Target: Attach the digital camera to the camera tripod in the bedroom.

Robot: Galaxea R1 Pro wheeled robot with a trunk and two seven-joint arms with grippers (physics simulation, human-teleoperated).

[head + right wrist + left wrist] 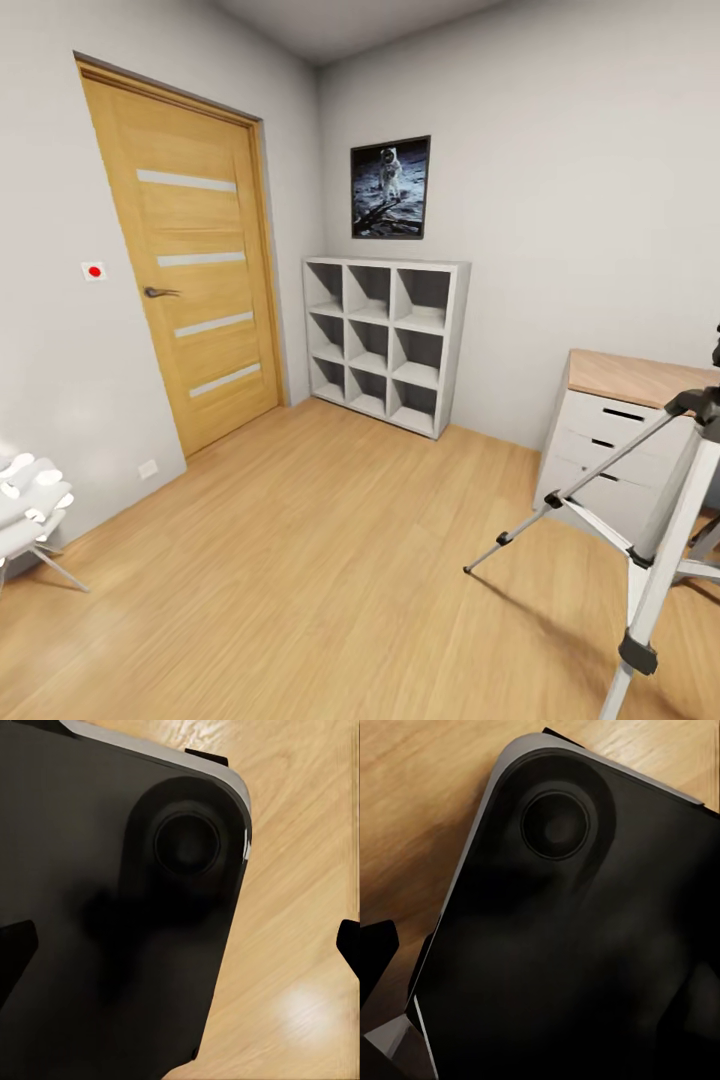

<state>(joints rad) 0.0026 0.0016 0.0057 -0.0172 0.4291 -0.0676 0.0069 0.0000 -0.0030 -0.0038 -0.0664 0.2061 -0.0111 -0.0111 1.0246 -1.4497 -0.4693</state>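
- Tripod (660,530) first: it stands at about 4 o'clock in the head view, on the wood floor (330,560), just in front of the desk (625,420). Its grey legs spread out wide. Its black head (700,400) is cut off by the picture's edge, and I see nothing sitting on the part that shows.
- Camera: I can't spot it, so I can't say where it is.
- My guess is the job has hardly begun. The robot is in the bedroom and the tripod is close, but the camera must be found, picked up and put on the tripod's head.
- Left gripper: one dark finger tip pokes in at about 8 o'clock of the left wrist view. I can't tell if the tips are apart or closed. Nothing seems to be held.
- Right gripper: one dark tip (16,952) shows at 9 o'clock and another at 3 o'clock of the right wrist view. They sit far apart with nothing between them, so this gripper is spread wide and empty.
- Both wrist views look down at a big black part of the robot's base (585,945) with a round knob, and floor past it. So I think both arms hang low, tucked in by the body.
- Farther out: a wooden door (190,260) at 10 o'clock, white shelves (385,340) near 12 o'clock with a moon picture (390,187) above, and a white chair (30,510) at 8 o'clock.
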